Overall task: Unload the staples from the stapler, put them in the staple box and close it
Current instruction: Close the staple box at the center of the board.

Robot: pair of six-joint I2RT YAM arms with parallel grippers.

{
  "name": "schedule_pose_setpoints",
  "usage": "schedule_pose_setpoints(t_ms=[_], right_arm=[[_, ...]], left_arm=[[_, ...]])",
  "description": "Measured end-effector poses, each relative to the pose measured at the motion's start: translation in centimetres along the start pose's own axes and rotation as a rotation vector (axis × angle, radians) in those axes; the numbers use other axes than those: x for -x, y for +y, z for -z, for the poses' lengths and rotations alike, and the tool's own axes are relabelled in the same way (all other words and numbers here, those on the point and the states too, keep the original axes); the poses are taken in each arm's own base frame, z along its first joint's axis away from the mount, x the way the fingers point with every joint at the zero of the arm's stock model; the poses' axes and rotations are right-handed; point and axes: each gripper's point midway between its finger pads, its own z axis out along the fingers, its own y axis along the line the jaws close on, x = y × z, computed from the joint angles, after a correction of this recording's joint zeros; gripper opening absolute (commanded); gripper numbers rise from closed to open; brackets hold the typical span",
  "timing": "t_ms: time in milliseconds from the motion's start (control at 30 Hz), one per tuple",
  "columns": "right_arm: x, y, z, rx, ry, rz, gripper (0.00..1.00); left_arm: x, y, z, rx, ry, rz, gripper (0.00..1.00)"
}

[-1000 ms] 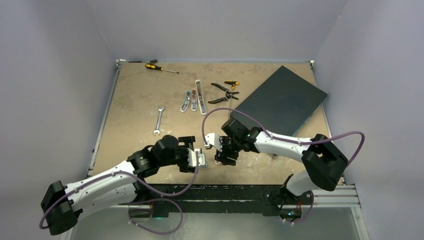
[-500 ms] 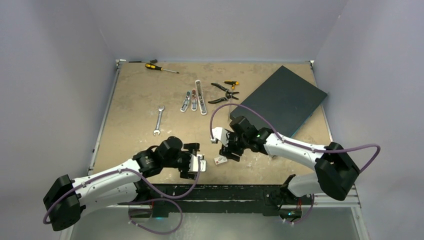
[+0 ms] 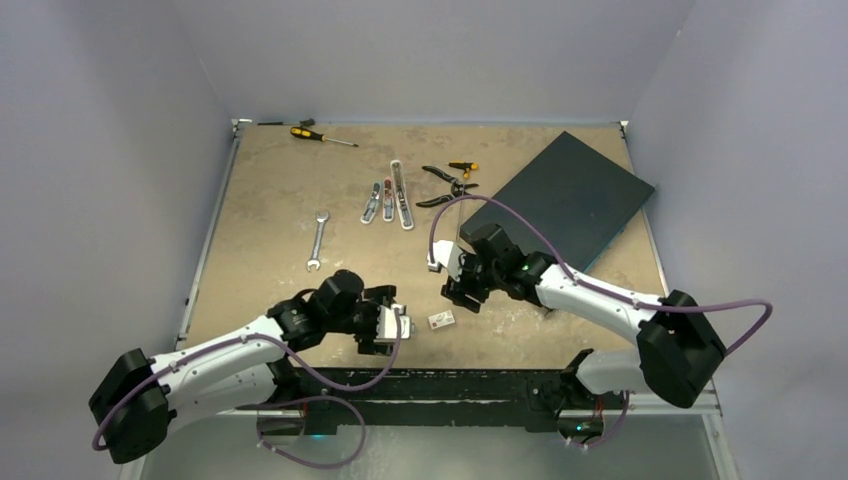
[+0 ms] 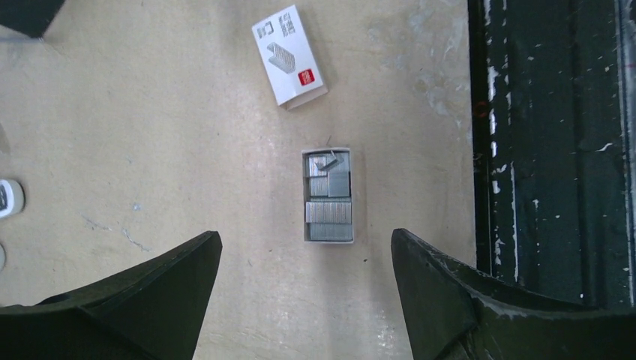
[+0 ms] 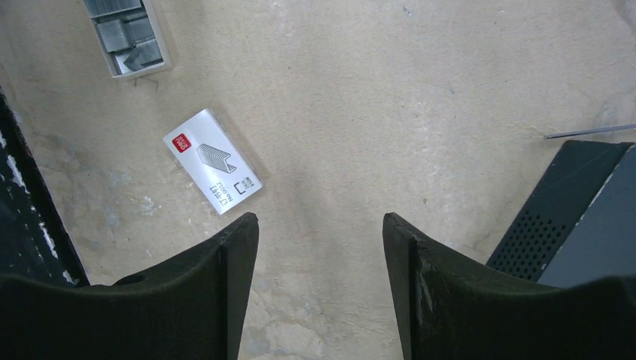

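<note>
A small open white tray of staples [image 4: 328, 196] lies on the table just ahead of my left gripper [image 4: 306, 236], which is open and hovers above it. The same tray shows at the top left of the right wrist view [image 5: 124, 34]. The white staple-box sleeve [image 3: 441, 320] lies flat between the two grippers and also shows in the wrist views [image 4: 289, 54] [image 5: 213, 160]. My right gripper [image 5: 321, 221] is open and empty over bare table, right of the sleeve. Long white-and-silver stapler parts [image 3: 400, 194] lie far back at mid table.
A dark flat box [image 3: 560, 200] lies at the back right; its corner [image 5: 577, 217] is close to my right gripper. Pliers [image 3: 447, 187], a wrench [image 3: 317, 240] and a screwdriver [image 3: 320, 136] lie at the back. The black front rail [image 4: 547, 150] runs beside the staple tray.
My right gripper has let go of the white sleeve, which now lies on the table, and has drawn back to the right. My left gripper has shifted slightly towards the front edge.
</note>
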Motion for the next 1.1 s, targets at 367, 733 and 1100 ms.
schedule_pose_setpoints(t_ms=[367, 733, 1100], right_arm=[[1.2, -0.3, 0.4, -0.015, -0.048, 0.014, 0.64], [2.9, -0.5, 1.7, -0.038, -0.116, 0.026, 0.66], [3.7, -1.0, 2.9, -0.085, -0.151, 0.009, 0.66]], left_arm=[[-3.8, 0.6, -0.2, -0.033, 0.136, 0.145, 0.81], [-5.2, 0.8, -0.6, -0.076, 0.139, 0.242, 0.81], [-5.5, 0.1, -1.2, -0.129, 0.137, 0.254, 0.8]])
